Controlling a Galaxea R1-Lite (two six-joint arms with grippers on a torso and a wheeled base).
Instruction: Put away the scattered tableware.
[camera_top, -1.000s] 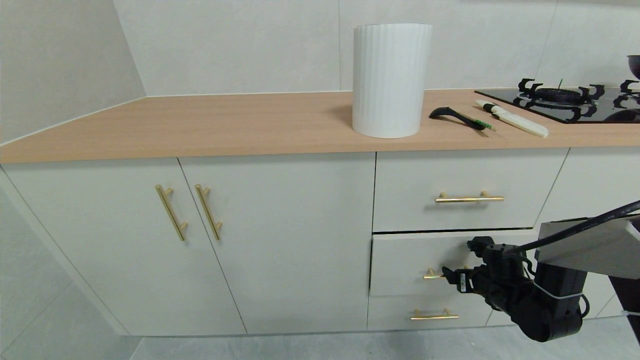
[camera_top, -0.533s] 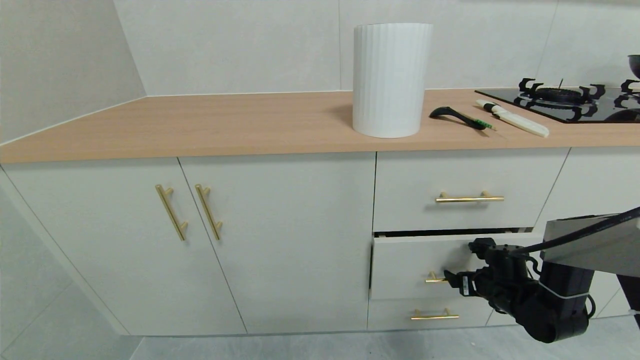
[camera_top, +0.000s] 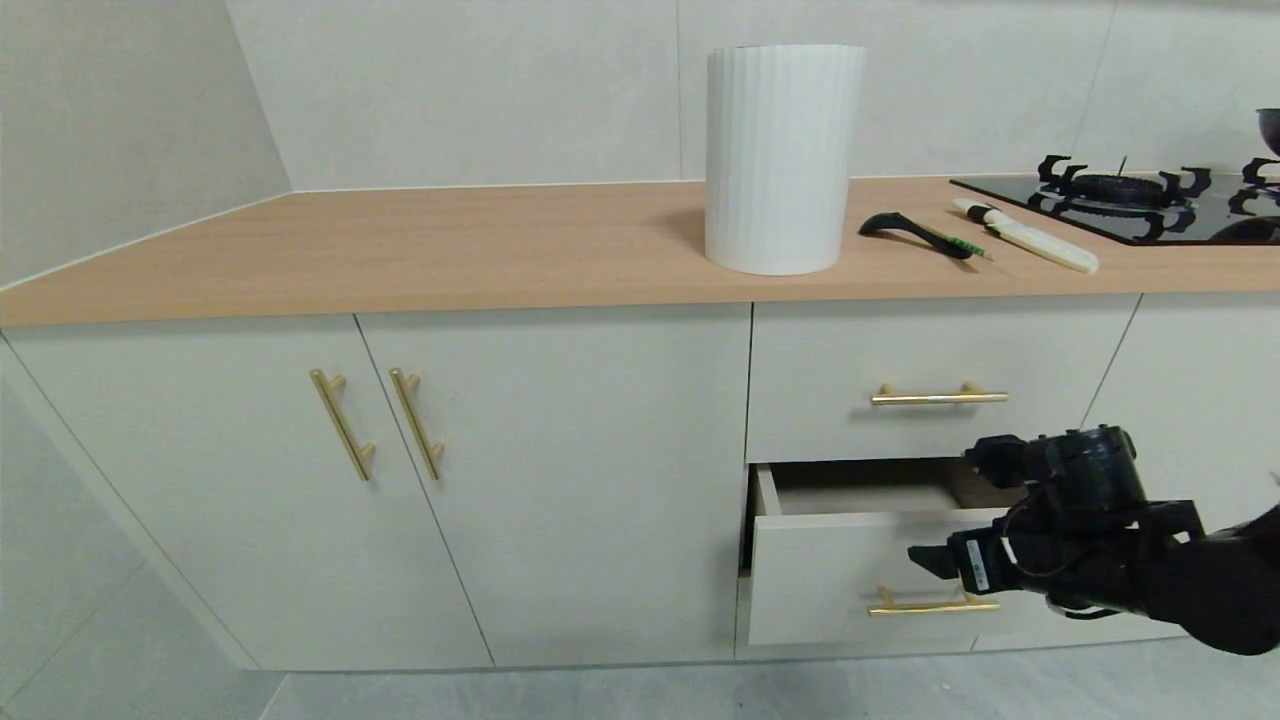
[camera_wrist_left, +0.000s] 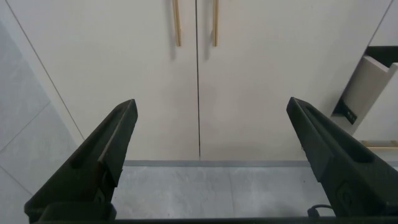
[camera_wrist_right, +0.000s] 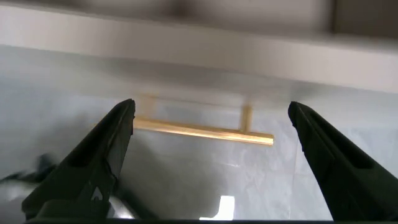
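On the wooden countertop (camera_top: 400, 250) lie a black spoon (camera_top: 912, 234) and a white-handled knife (camera_top: 1028, 238), to the right of a tall white ribbed container (camera_top: 777, 160). Below them the middle drawer (camera_top: 850, 565) stands pulled out, its inside bare where visible. My right gripper (camera_top: 948, 508) (camera_wrist_right: 217, 168) hovers open just in front of the drawer, its fingers apart above the gold handle (camera_top: 930, 605) (camera_wrist_right: 205, 130). My left gripper (camera_wrist_left: 211, 168) is open with nothing in it, low down and facing the double cabinet doors (camera_wrist_left: 199, 81).
A black gas hob (camera_top: 1130, 205) sits at the counter's right end. The top drawer (camera_top: 935, 375) is closed. Two cabinet doors with gold handles (camera_top: 375, 425) are on the left. The open drawer juts out into the floor space.
The middle drawer has slid well out. My right gripper drew back with it, and its fingers now stand apart above the handle.
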